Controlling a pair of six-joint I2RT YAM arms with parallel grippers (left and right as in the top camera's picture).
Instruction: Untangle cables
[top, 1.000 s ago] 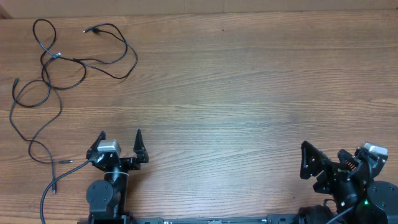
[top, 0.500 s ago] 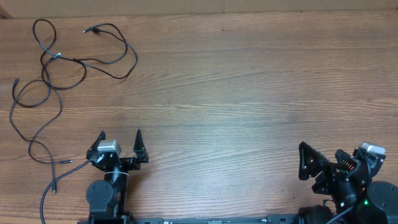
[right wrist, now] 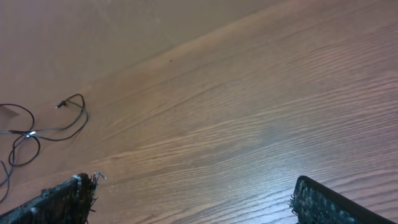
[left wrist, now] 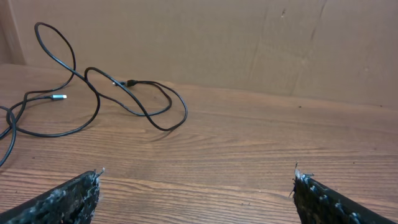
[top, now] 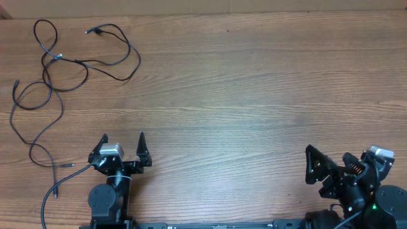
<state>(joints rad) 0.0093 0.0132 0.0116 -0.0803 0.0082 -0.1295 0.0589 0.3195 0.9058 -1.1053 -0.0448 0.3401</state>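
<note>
Thin black cables (top: 56,57) lie in loose, crossing loops at the table's far left, with one long strand running down to plugs near the left arm's base (top: 56,193). My left gripper (top: 123,137) stands open at the near edge, right of that strand, holding nothing. The left wrist view shows the cables (left wrist: 130,83) well ahead and to the left of the open gripper (left wrist: 196,177). My right gripper (top: 327,158) is open at the near right corner, far from the cables. Its wrist view has them (right wrist: 28,134) small at the far left, and the gripper (right wrist: 193,183) is empty.
A brown cardboard wall (left wrist: 249,43) rises behind the wooden table (top: 254,95). Both arm bases sit along the near edge.
The right gripper has shifted very slightly to the left. The cables and the left arm have not moved.
</note>
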